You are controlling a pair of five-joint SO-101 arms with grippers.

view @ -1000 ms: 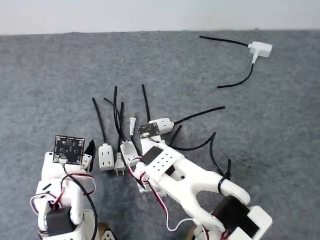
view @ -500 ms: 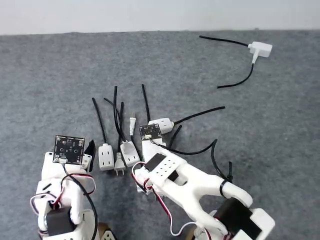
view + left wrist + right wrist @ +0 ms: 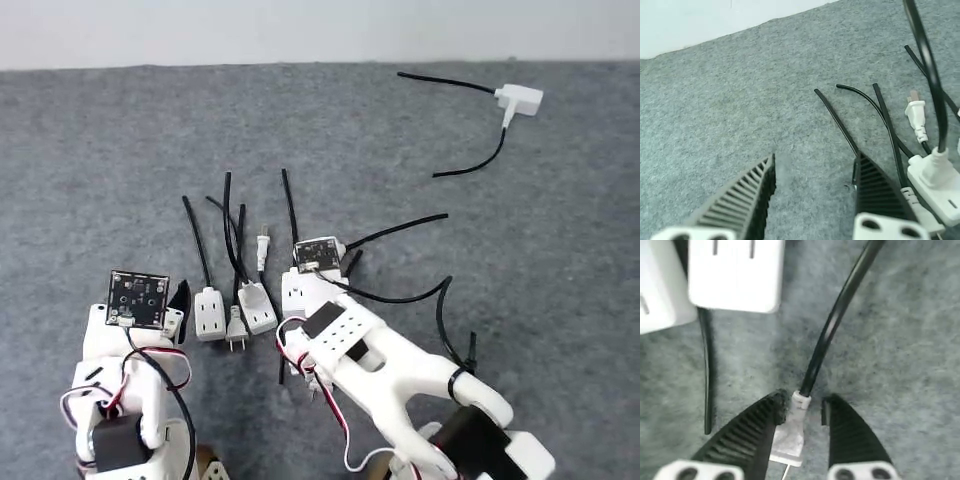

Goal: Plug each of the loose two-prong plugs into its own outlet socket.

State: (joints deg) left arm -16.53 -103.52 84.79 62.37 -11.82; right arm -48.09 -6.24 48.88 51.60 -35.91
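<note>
Right hand (image 3: 805,402) is held low over the grey table (image 3: 100,150), its jaws narrowly parted around a white two-prong plug (image 3: 790,440). The plug is touched by one finger (image 3: 752,437), while a thin gap is left to the other finger. A black cord (image 3: 841,310) is led away from the plug, past a white outlet socket (image 3: 735,275) whose two slots are turned toward the hand. What is probably a second socket (image 3: 657,290) lies just beside it.

Left hand (image 3: 815,160) is spread wide above bare table, with nothing held between its fingers. Near it a loose plug (image 3: 916,112) is laid with its prongs pointing away from the arms.

In the high view, two further sockets, the near-left socket (image 3: 209,312) and the angled socket (image 3: 257,305), are set side by side. A small plug (image 3: 237,330) is laid between them. A far socket (image 3: 520,98) is placed well apart from the rest, by the table's far edge.
</note>
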